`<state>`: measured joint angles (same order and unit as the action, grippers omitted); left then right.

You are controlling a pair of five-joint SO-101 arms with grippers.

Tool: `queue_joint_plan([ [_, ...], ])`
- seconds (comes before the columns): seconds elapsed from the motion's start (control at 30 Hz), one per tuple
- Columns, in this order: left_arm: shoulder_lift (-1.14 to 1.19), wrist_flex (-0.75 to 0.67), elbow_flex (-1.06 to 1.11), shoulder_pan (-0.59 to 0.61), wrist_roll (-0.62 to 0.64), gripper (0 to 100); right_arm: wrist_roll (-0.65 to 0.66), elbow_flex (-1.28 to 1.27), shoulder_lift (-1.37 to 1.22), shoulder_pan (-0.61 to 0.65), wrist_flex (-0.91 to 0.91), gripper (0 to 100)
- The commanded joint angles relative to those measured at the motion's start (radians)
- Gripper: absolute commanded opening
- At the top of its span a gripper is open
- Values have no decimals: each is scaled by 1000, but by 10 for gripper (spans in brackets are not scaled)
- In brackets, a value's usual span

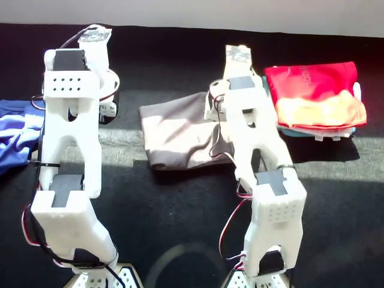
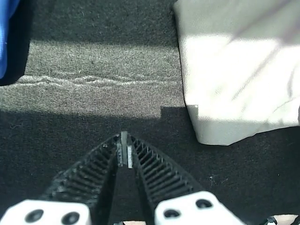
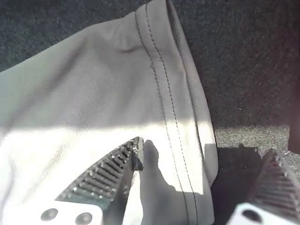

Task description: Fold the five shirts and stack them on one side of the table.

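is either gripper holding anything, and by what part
Nothing is held. The left gripper is shut empty; the right gripper is open astride the hemmed edge of the grey shirt.

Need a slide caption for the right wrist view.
Open right gripper over the stitched hem of the grey fabric shirt on the black table.

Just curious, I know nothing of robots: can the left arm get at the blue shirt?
Probably yes. The blue shirt lies close by, and only bare mat separates it from the shut left gripper.
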<state>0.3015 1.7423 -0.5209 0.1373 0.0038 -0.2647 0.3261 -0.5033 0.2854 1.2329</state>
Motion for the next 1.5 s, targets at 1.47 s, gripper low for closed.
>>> queue_joint_plan([
  [1.47, -51, -32, 2, 12, 0, 9, 365, 1307, -239, -130, 530, 6],
])
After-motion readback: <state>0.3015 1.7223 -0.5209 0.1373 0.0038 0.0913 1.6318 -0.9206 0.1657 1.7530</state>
